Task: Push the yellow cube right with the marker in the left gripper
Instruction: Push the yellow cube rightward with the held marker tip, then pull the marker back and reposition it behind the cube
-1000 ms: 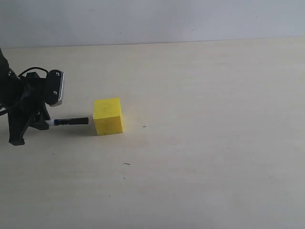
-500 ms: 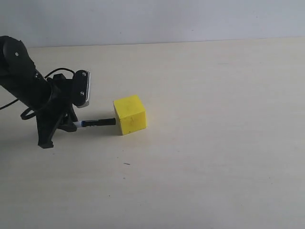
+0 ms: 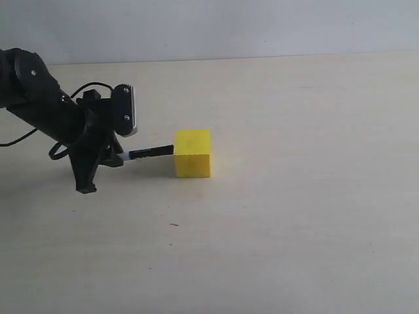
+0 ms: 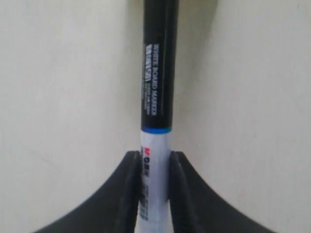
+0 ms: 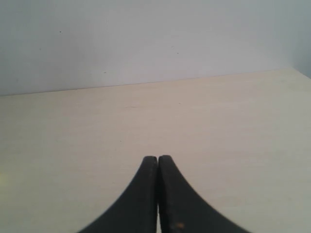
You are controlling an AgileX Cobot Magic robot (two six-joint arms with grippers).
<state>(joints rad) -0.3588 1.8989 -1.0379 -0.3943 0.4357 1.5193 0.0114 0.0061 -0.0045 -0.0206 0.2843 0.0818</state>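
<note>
The yellow cube (image 3: 193, 153) rests on the pale table, left of the middle in the exterior view. My left gripper (image 3: 120, 157) is low at its left, shut on the marker (image 3: 150, 153), whose black cap points right and meets the cube's left face. The left wrist view shows the marker (image 4: 156, 97) clamped by its white barrel between the black fingers (image 4: 130, 194) of that gripper (image 4: 154, 160); the cube's blurred edge shows at the top of that view. My right gripper (image 5: 158, 160) appears only in its own wrist view, shut with nothing held, looking across bare table toward a wall.
The pale wooden table (image 3: 294, 196) runs back to a grey wall (image 3: 229, 26). Black cables (image 3: 85, 88) loop off the left arm. A few small dark specks (image 3: 174, 224) lie on the tabletop in front of the cube.
My left gripper has travelled right with the marker, and the cube has slid right ahead of the cap and turned squarer to the camera. The marker tip now angles slightly upward.
</note>
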